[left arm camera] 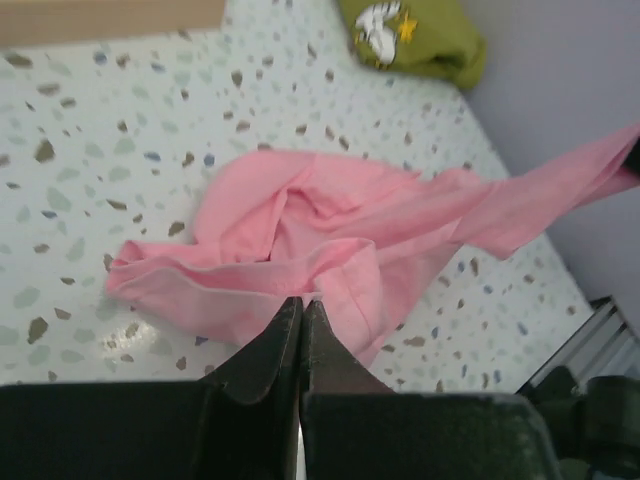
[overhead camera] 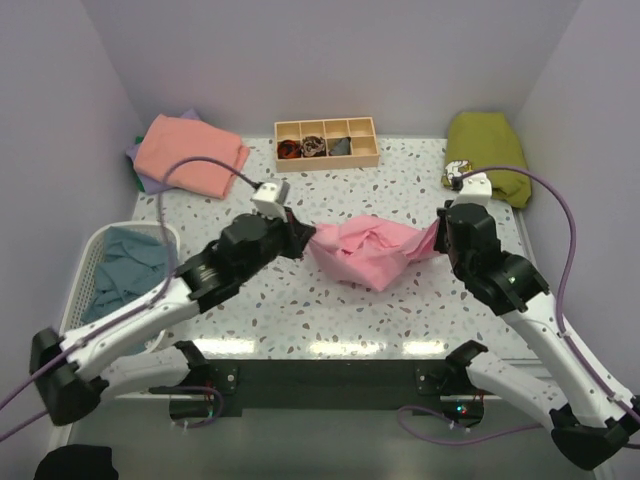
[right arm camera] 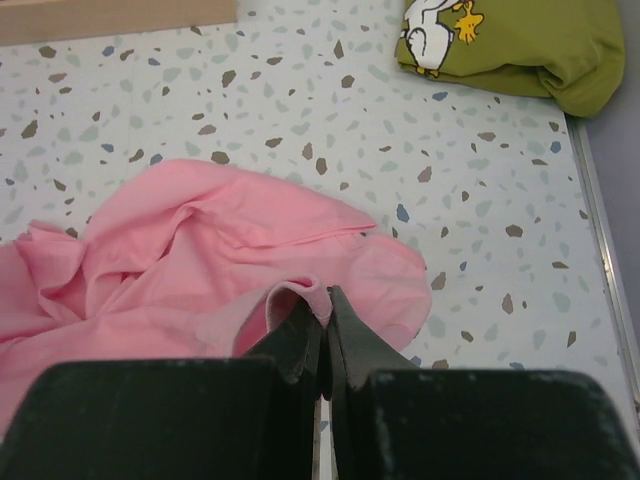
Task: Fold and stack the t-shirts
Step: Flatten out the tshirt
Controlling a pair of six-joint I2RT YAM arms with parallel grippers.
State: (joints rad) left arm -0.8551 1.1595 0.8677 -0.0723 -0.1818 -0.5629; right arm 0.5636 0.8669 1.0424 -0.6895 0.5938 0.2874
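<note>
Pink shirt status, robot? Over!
Left end effector, right end effector shut on pink t-shirt. Shirt crumpled, unfolded. Green shirt, wooden tray lie apart.

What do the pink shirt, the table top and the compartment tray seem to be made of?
Pink shirt: soft matte cloth, probably cotton; it wrinkles and drapes limply. Table top: speckled terrazzo look, slightly glossy from light reflections; stone or laminate, unclear. Tray: pale matte wood, judging by its colour.

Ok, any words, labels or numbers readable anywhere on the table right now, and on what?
No readable text in any view.
Olive-green garment: a cartoon print of a white animal and a small yellow one, no letters.
Pink t-shirt: plain.
Wooden tray: no label visible.
</note>
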